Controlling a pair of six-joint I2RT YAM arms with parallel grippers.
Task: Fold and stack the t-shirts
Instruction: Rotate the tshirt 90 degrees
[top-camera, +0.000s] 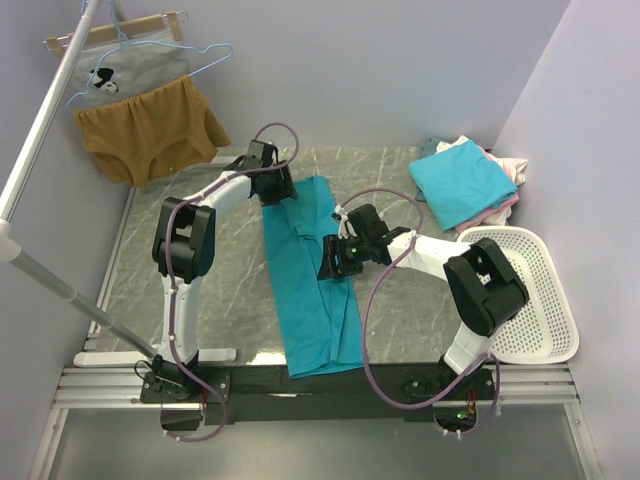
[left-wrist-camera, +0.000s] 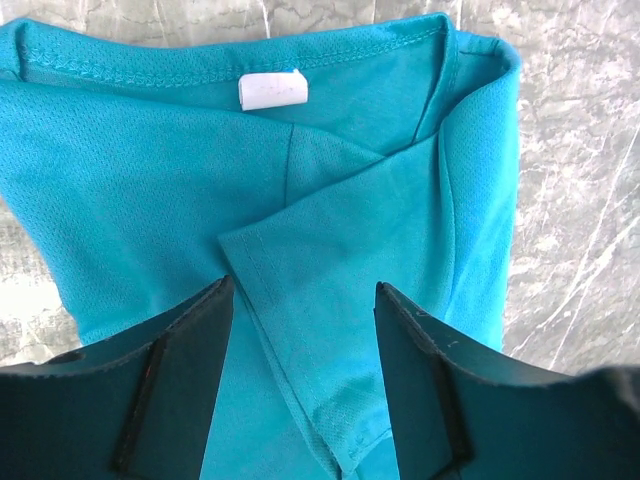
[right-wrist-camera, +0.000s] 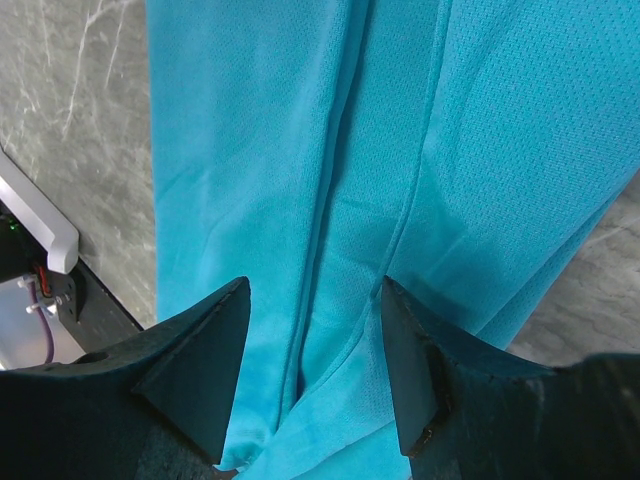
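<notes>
Teal cotton t-shirt (top-camera: 312, 290), folded lengthwise into a long strip, lies mid grey marble desk (top-camera: 225, 285), left claw (top-camera: 278, 193) jaws parted over its collar end, right claw (top-camera: 338, 262) jaws parted over its middle, lighter turquoise t-shirt (top-camera: 462, 182) topping the far-right pile.

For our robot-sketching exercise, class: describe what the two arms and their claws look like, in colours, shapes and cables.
The left arm and right arm have white links between bulky black joint housings. A greyish-purple cable loops along each. The left claw and right claw each carry two matte black, wedge-shaped fingers.
</notes>
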